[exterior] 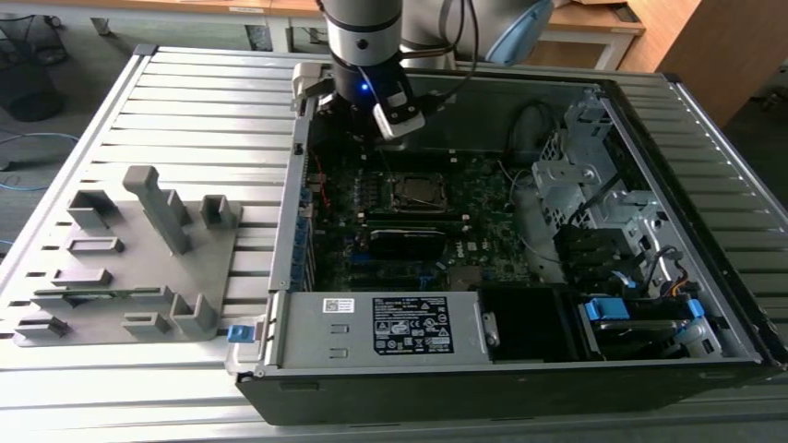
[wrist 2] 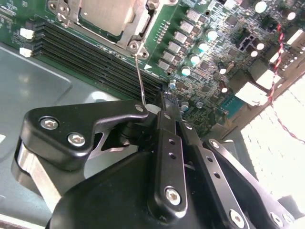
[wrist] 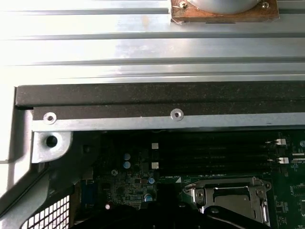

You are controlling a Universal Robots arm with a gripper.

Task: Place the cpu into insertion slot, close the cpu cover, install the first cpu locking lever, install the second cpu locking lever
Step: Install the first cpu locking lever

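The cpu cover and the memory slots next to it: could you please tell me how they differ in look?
The cpu cover is a silvery metal square frame, its window showing the cpu; the memory slots are black. The cover is one squarish piece, while the slots are long, narrow parallel strips. Both sit on the green circuit board.

support: slatted metal table [exterior: 197, 101] | on it: open computer case [exterior: 493, 392]; grey fixture block [exterior: 148, 269], possibly plastic
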